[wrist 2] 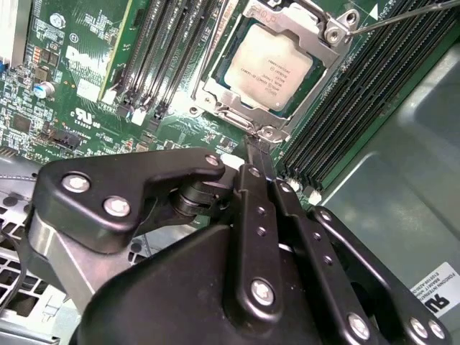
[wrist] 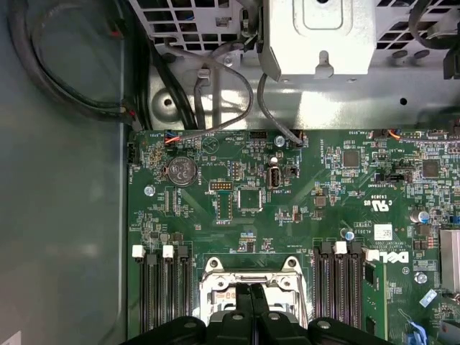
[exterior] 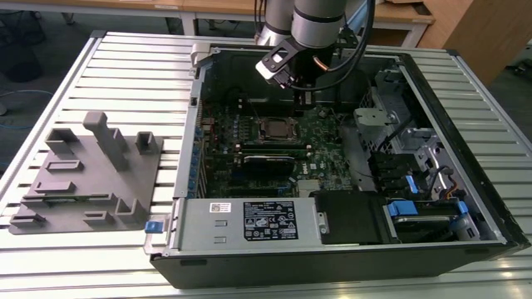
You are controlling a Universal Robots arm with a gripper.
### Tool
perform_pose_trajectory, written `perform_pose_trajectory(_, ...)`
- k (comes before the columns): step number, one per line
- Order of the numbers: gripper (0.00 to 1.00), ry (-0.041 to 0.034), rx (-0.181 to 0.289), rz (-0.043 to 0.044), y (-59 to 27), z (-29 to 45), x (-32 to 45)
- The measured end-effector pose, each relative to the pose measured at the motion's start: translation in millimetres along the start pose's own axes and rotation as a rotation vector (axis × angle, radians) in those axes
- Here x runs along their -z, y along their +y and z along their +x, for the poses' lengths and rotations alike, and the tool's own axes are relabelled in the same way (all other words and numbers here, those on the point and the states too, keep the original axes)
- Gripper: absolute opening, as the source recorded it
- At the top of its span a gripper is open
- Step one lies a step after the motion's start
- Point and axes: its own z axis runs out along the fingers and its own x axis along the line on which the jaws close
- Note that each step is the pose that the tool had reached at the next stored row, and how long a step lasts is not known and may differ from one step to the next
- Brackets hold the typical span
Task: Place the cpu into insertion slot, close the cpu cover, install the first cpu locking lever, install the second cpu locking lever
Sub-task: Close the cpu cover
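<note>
The cpu (wrist 2: 267, 70), a silver-grey square chip, lies in the insertion slot (exterior: 275, 129) on the green board. The cpu cover (wrist 2: 321, 63), a silvery frame, lies down around the chip; its edge (wrist: 251, 275) also shows in the first wrist view. A thin metal locking lever (wrist 2: 410, 13) runs from the socket's corner out over the memory slots. My gripper (wrist 2: 260, 147) is shut with nothing between its fingers. Its tips sit close to the socket's edge, beside a small metal hook (wrist 2: 272, 132). The black fingers (wrist: 244, 305) overlap the socket frame, and the gripper (exterior: 303, 98) hangs over the case.
The open computer case (exterior: 187, 205) lies on a slatted metal table. Black memory slots (wrist 2: 359, 100) flank the socket. Cables (wrist: 215, 79) and a metal drive cage (wrist: 316, 36) sit beyond the board. A grey fixture block (exterior: 91, 174) stands on the exterior view's left.
</note>
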Motion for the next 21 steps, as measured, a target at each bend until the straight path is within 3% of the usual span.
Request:
perform_pose_trajectory(4, 0.10, 0.0001, 0.000, -0.0003, -1.7, -0.1, -0.1)
perform_pose_trajectory(15, 0.10, 0.0002, 0.000, -0.0003, -21.6, -0.5, -3.3)
perform_pose_trajectory(21, 0.10, -0.0004, 0.000, 0.0000, -24.5, -1.0, -6.5)
